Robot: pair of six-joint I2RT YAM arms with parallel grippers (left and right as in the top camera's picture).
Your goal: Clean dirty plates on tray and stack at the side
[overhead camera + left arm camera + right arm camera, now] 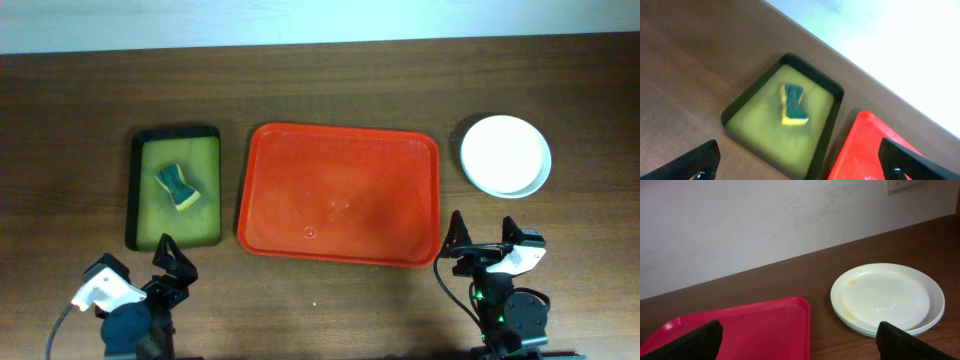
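The plates point(505, 155) lie stacked on the bench point(320, 80), just off the far right corner of the red tray point(340, 190) and not touching it; a white one is on top with a pale blue-green rim showing beneath, and how many lie under it cannot be counted; the top face carries a faint yellow fleck near its left edge. The stack sits ahead of the right tool point(482, 240) and slightly to its right; being round, it has no long axis to line up with; the right arm is much the nearer, with the left tool point(175, 258) well apart across the tray. Both tools have their jaws wide apart, holding nothing. The red tray holds no plate, only a few wet-looking specks; the small green tray point(160, 222) to its left holds the sponge point(177, 186), alone near its middle. The stacking looks done, though that fleck may want one more wipe; the sponge lies nearer the left arm.
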